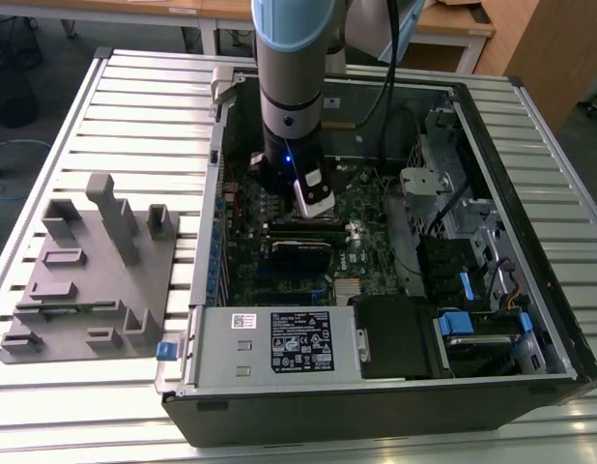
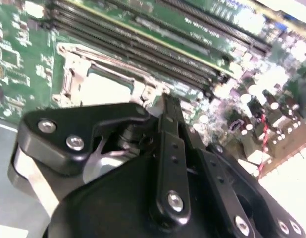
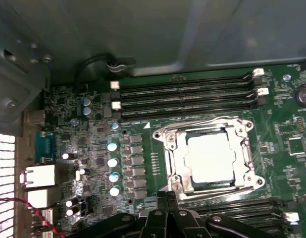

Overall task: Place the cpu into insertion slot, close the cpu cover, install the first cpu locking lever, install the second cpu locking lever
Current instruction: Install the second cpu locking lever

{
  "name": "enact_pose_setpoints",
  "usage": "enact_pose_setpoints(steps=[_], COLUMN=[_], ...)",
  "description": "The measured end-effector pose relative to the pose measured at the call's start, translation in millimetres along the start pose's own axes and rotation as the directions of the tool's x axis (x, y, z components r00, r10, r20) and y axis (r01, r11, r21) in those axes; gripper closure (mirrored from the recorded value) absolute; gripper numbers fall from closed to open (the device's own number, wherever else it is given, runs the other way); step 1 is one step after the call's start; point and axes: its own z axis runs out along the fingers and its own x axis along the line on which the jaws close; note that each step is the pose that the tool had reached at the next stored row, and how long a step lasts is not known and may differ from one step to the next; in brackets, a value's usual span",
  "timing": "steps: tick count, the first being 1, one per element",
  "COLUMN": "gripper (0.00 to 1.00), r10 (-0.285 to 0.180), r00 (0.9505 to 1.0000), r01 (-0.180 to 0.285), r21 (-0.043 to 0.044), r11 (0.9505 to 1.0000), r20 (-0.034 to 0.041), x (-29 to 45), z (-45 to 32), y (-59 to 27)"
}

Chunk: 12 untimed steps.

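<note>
We find ourselves deep inside the open computer case (image 1: 530,319), with the arm (image 1: 291,77) reaching straight down over the motherboard (image 3: 143,148). The cpu (image 3: 211,157) sits in the insertion slot (image 3: 178,171), its pale metal top showing through the window of the cpu cover (image 3: 208,127), which lies down flat around it in the first wrist view. So we judge that the chip is placed and the cover closed, and that the work in hand is one of the locking levers along the socket's edge, though we cannot tell from these views which lever is latched. The gripper (image 3: 165,198) hangs just beside the socket's near edge, its fingers (image 2: 171,124) drawn together to a narrow tip with nothing between them. For this step we want that closed tip to bear on the lever's bar, not on the cover plate or the chip. We would press down and sideways in one smooth sweep so the bar slides under its hook, and keep well away from the memory slots (image 3: 185,94) that run beside the socket.
</note>
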Motion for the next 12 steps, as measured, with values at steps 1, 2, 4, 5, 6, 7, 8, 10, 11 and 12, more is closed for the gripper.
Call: enact_pose_setpoints(steps=[1, 2, 4, 5, 6, 7, 8, 10, 11, 12], gripper=[0.9, 0.9, 0.9, 0.9, 0.9, 0.9, 0.9, 0.9, 0.9, 0.9], r10=[0.0, 0.0, 0.0, 0.0, 0.001, 0.0, 0.0, 0.0, 0.0, 0.0], r00=[1.0, 1.0, 1.0, 1.0, 1.0, 1.0, 1.0, 1.0, 1.0, 1.0], r01=[0.0, 0.0, 0.0, 0.0, -0.001, 0.0, 0.0, 0.0, 0.0, 0.0], r21=[0.0, 0.0, 0.0001, 0.0002, 0.0003, 0.0005, 0.0008, 0.0016, 0.0021, 0.0026], r11=[1.0, 1.0, 1.0, 1.0, 1.0, 1.0, 1.0, 1.0, 1.0, 1.0], r20=[0.0, 0.0, 0.0001, 0.0001, 0.0001, 0.0002, 0.0002, 0.0003, 0.0004, 0.0006], x=[-3.3, -6.9, -14.5, -18.1, -21.5, -24.7, -27.4, -31.5, -32.8, -34.1], z=[0.2, 0.5, 1.0, 1.2, 1.4, 1.6, 1.9, 2.5, 2.9, 3.5], y=[0.5, 1.1, 2.5, 3.2, 3.8, 4.5, 5.3, 7.8, 9.8, 12.0])
